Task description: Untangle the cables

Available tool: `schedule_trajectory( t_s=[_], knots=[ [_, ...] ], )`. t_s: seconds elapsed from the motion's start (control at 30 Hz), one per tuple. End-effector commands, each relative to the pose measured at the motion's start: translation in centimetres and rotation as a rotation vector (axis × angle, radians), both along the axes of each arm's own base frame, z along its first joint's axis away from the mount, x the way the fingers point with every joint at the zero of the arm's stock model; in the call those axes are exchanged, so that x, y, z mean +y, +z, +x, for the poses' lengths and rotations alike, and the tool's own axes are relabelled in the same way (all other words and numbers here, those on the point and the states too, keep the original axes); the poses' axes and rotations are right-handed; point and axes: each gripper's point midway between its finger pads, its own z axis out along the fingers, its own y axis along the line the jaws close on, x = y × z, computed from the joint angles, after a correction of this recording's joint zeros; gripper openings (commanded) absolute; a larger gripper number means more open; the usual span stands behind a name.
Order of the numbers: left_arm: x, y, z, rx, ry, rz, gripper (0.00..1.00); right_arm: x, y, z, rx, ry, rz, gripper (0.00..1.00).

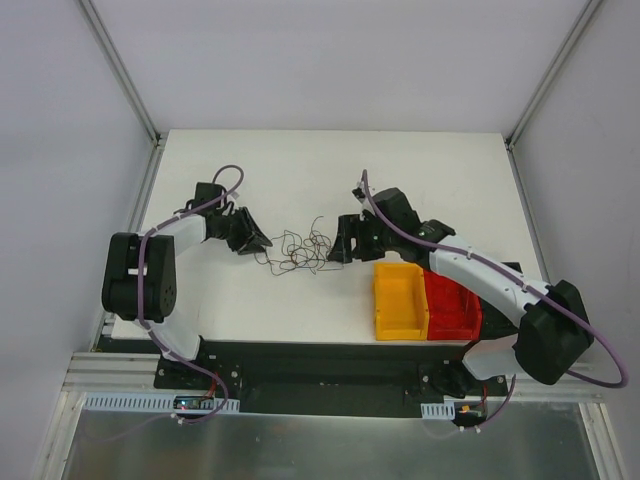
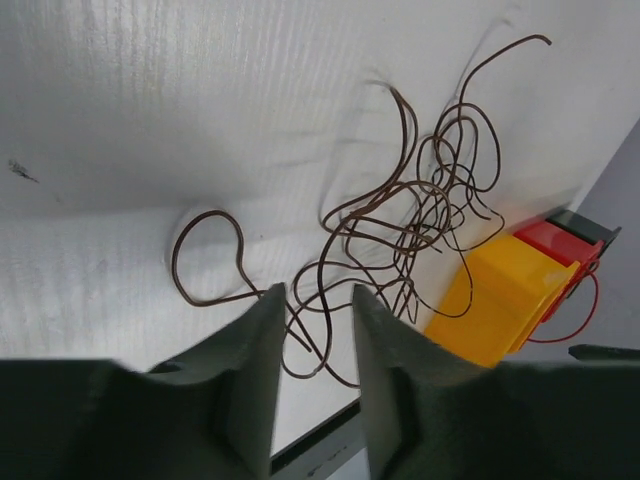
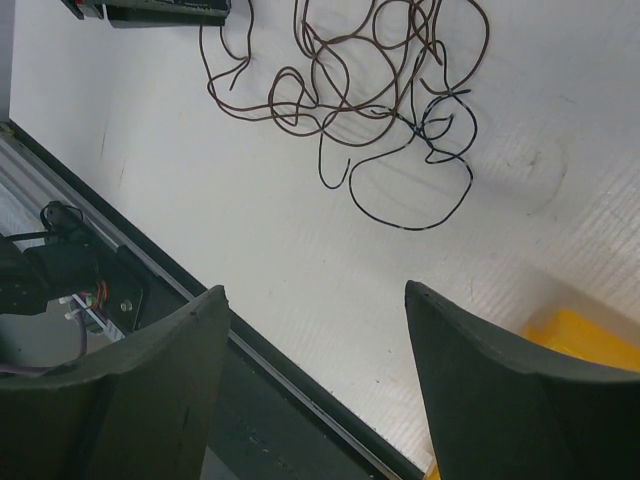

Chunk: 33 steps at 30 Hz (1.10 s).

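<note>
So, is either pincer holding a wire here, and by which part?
Nothing is held. The left pincer stands open around a few strands at the edge of the wires, not clamped; the right pincer is open, short of them.

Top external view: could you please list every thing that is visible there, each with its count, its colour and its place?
table: one, white, fills the middle of the view
cables: several thin wires in one loose tangle, brown and black, at the table's centre
yellow bin: one, yellow, at the near edge, right of centre
red bin: one, red, directly right of the yellow bin
left arm: one, white and black, on the left
right arm: one, white and black, on the right
left end effector: one, black, at the tangle's left end
right end effector: one, black, at the tangle's right end
</note>
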Motion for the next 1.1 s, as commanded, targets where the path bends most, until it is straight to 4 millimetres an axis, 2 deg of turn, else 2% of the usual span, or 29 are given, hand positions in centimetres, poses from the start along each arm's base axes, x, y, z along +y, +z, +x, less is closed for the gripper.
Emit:
schedule_trajectory(
  t_s=[0.0,0.03,0.1,0.2,0.27,0.43,0.53,0.7,0.77,0.93,1.07],
  knots=[
    [-0.9,0.7,0.3,-0.046,-0.031,-0.072,0.24,1.4,1.7,1.2,-0.037,-0.005,0.067,0.73],
    [-0.9,1.0,0.3,-0.061,-0.034,-0.073,0.14,1.6,1.5,1.3,-0.028,-0.003,0.065,0.73],
    [-0.7,2.0,0.4,-0.114,-0.036,-0.052,0.00,2.1,1.3,1.6,-0.013,-0.001,0.070,0.73],
    [-0.2,4.8,0.3,-0.242,-0.037,-0.002,0.00,3.5,1.4,2.1,-0.004,0.020,0.106,0.74],
    [-0.6,7.8,-0.3,-0.337,-0.049,-0.014,0.00,4.8,1.5,2.5,-0.007,0.029,0.142,0.79],
    [-1.5,13.1,-2.5,-0.489,-0.075,-0.072,0.00,9.5,2.8,4.3,-0.007,0.037,0.272,0.81],
    [-1.9,15.7,-3.7,-0.548,-0.091,-0.111,0.00,12.2,3.2,5.2,-0.011,0.025,0.309,0.81],
    [-2.8,19.7,-5.2,-0.605,-0.146,-0.195,0.00,15.7,3.8,5.9,-0.042,-0.004,0.372,0.82],
    [-3.1,21.9,-5.6,-0.647,-0.164,-0.223,0.00,16.1,3.4,6.3,-0.053,-0.036,0.361,0.81],
    [-3.1,28.2,-6.2,-0.795,-0.160,-0.242,0.00,15.6,1.1,8.0,-0.055,-0.140,0.312,0.77],
    [-2.8,33.3,-6.1,-0.970,-0.146,-0.200,0.00,15.7,-1.5,8.6,-0.005,-0.176,0.265,0.75]
  ],
)
